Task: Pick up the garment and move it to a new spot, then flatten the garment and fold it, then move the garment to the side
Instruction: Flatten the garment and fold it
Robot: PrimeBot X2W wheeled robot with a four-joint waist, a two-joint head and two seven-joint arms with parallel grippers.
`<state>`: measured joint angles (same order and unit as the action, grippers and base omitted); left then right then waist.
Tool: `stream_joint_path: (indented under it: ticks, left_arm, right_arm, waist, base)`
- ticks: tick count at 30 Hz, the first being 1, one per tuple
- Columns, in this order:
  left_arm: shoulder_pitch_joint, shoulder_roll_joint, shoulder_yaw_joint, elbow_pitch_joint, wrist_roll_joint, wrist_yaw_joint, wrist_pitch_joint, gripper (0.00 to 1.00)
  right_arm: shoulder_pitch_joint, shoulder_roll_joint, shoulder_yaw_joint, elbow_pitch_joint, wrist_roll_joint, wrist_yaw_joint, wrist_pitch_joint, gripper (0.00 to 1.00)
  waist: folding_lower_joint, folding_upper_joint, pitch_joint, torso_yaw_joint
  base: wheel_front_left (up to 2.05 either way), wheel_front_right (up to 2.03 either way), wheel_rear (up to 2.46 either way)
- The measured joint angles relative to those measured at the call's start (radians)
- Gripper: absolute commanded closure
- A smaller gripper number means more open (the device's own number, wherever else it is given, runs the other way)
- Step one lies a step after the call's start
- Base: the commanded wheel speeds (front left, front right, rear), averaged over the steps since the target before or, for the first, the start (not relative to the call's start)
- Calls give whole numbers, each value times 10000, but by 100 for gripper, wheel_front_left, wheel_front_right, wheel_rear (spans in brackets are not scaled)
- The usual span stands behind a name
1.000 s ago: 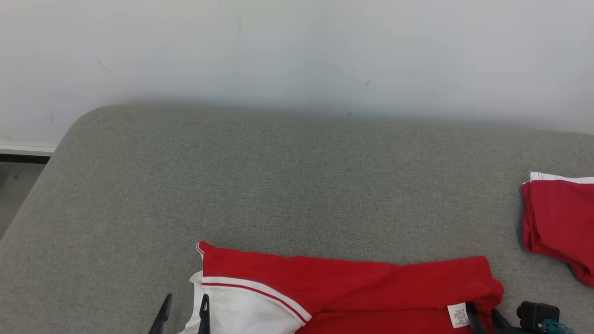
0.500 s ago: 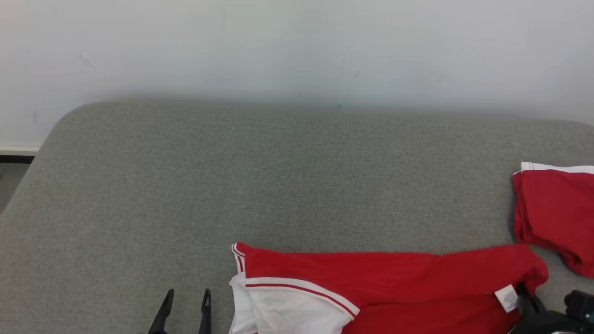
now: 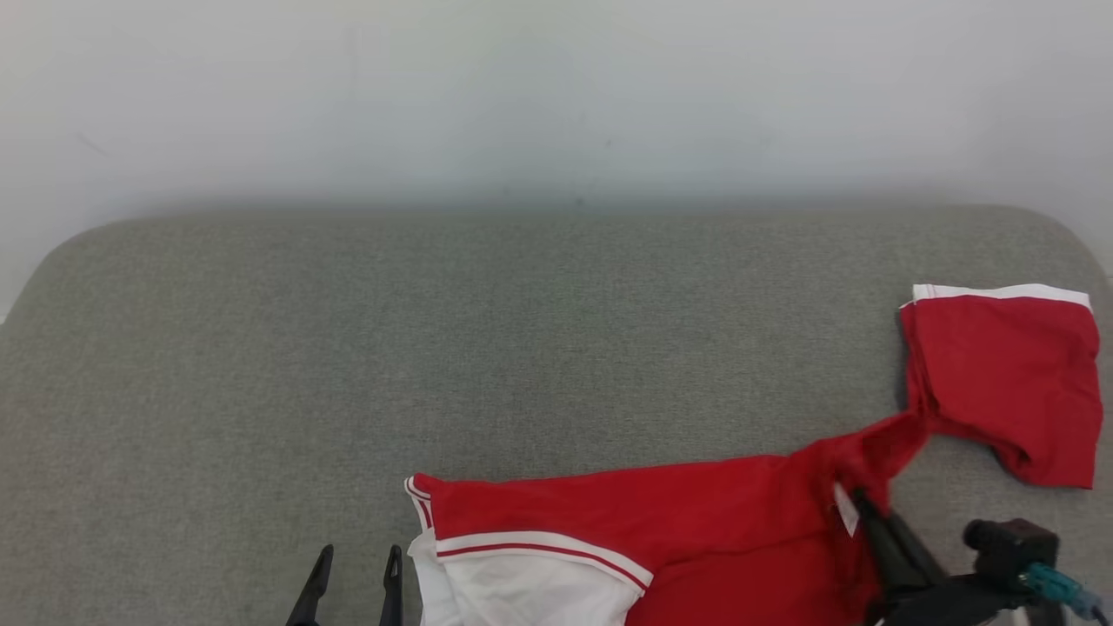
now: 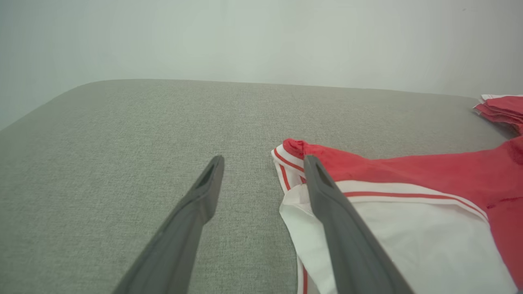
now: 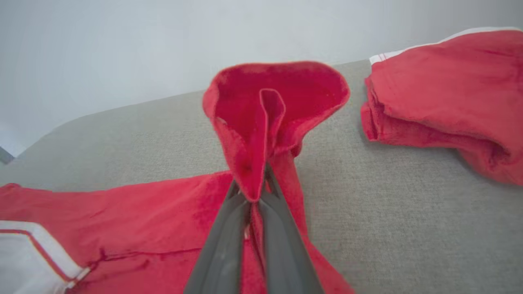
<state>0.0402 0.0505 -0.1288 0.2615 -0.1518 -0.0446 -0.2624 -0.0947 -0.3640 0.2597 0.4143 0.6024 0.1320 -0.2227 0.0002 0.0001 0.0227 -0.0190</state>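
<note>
Grey padded surface (image 3: 522, 348) noted: my right gripper (image 5: 253, 194) is clamped on the red garment (image 3: 696, 522); left gripper (image 4: 263, 163) stands apart.

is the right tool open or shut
Shut on the garment: the right tool pinches a raised red fold.

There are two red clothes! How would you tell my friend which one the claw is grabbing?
Look at the big grey cushion against the white wall. Along its near edge lies a spread-out red garment, pinched at one end by the right claw. Unlike the neat folded red pile farther back on the right, it has a big white patch with a red stripe.
</note>
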Motion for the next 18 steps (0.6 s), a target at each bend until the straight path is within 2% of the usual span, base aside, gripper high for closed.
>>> stream_joint_path:
  ticks: [5, 8, 13, 18]
  left_arm:
    - [-35, -4, -171, 61, -67, 2, 0, 0]
    - [-57, -4, -261, 96, -69, -10, 0, 0]
    - [-130, -4, -347, 174, -46, -44, 0, 0]
    - [-197, -4, -464, 232, 0, -69, -2, 0]
  right_arm:
    - [147, -594, 1988, -2090, 1534, -2, 886, 100]
    - [-71, -744, 2754, -2750, 2021, -2, 1244, 100]
    - [-861, -247, 4021, -3058, 2449, -2, 1599, 100]
    - [-1545, 167, 4938, -2798, 2635, -2, 1710, 100]
  waist:
    - [-1, 0, -70, -86]
    - [-2, 0, -82, 3]
    - [-1, 0, -85, 294]
    - [-2, 0, -87, 646]
  base:
    - [0, 0, 0]
    - [0, 0, 0]
    - [0, 0, 0]
    - [0, 0, 0]
